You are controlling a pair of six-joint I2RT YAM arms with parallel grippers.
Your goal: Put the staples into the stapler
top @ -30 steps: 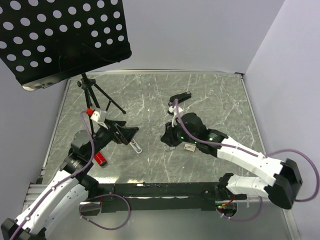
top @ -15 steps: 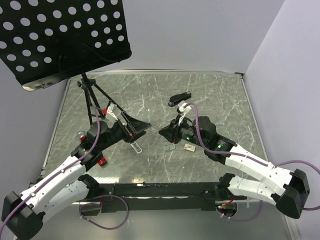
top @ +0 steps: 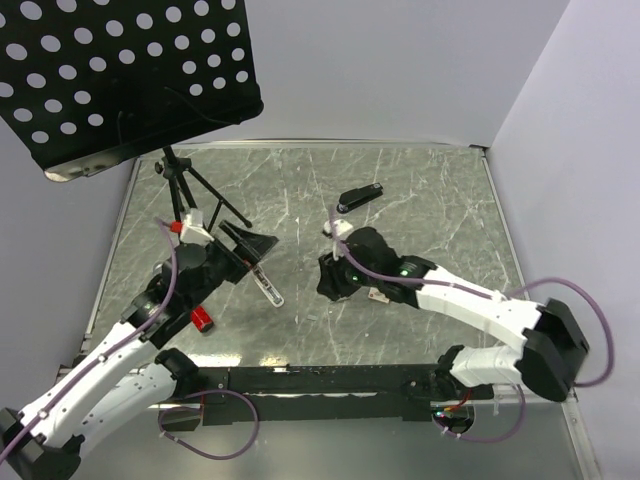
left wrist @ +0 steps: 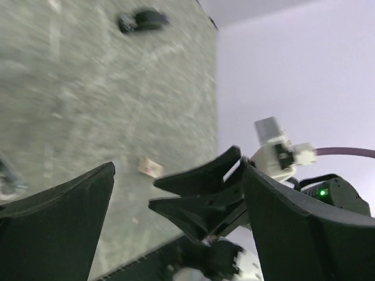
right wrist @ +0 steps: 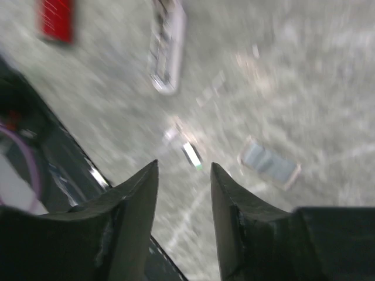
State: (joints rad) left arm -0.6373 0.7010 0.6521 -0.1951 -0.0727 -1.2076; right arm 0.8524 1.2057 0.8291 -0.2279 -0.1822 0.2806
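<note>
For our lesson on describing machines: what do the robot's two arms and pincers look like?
The left arm and right arm have white tubular links and black joints. A purple cable loops along each. The left pincer and right pincer are black, with tapered wedge-shaped fingers. A green light glows near the right wrist.

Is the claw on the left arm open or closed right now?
Open. In the left wrist view the left fingers stand wide apart, with table and the right fingers showing between them, nothing gripped.
</note>
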